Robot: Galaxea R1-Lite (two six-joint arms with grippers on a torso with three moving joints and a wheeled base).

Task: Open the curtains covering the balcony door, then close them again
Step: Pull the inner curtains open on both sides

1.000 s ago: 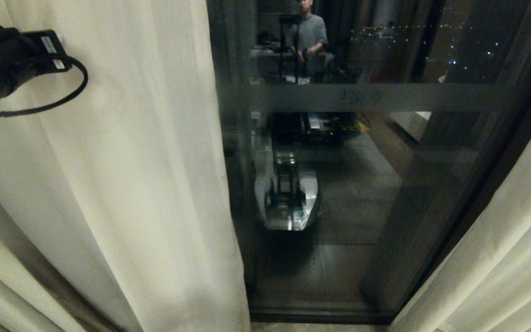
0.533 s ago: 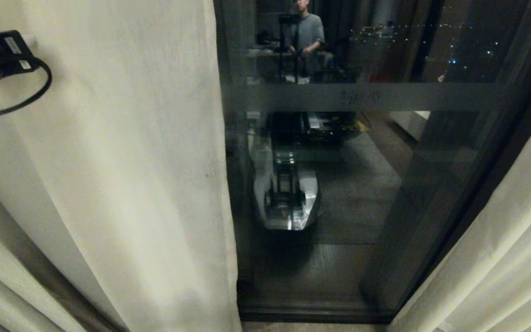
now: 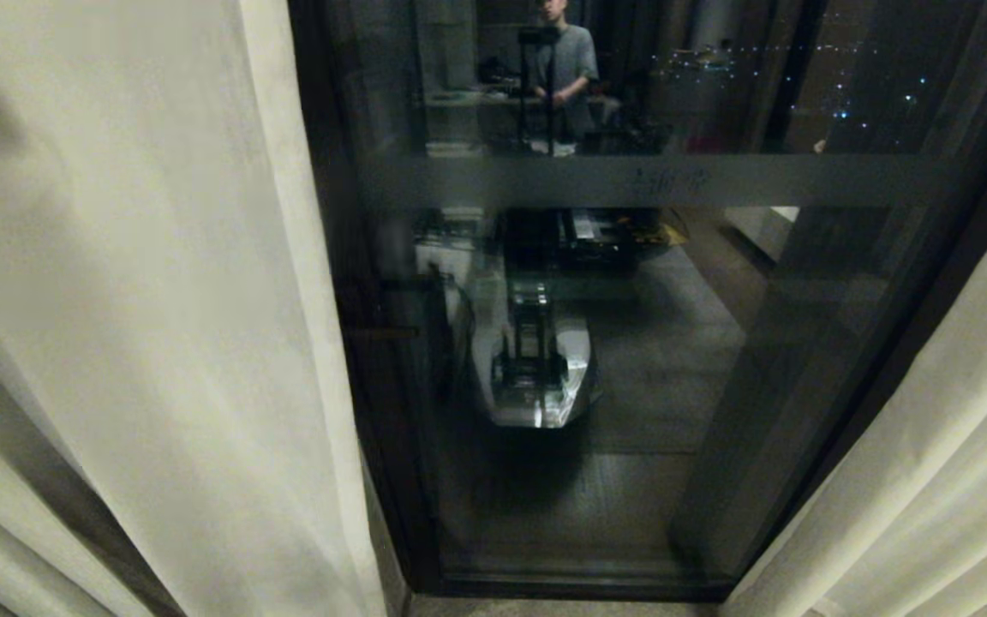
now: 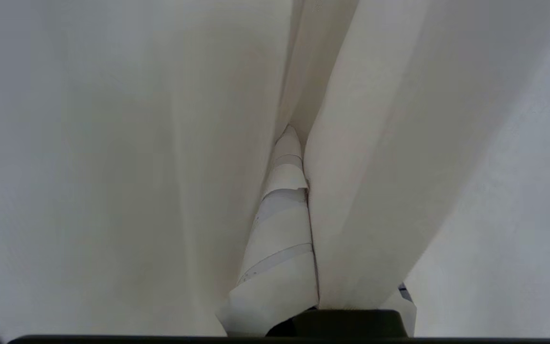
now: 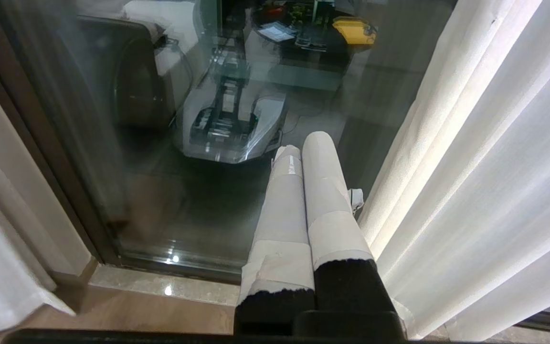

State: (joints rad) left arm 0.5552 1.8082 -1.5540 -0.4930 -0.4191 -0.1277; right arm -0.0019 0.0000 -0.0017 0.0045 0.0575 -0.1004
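While my left gripper (image 4: 299,143) sits pinched shut on a fold of the left curtain (image 3: 142,343), fabric wraps both sides of its taped fingers (image 4: 282,229). The balcony door (image 3: 631,343) shows bare between the left curtain and the right curtain (image 3: 930,480). My right gripper (image 5: 303,143) hangs closed, empty, just beside the right curtain.

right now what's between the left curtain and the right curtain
In the head view, only the balcony door lies between the left curtain and the right curtain: dark frame and bare reflective glass with a frosted band, uncovered.
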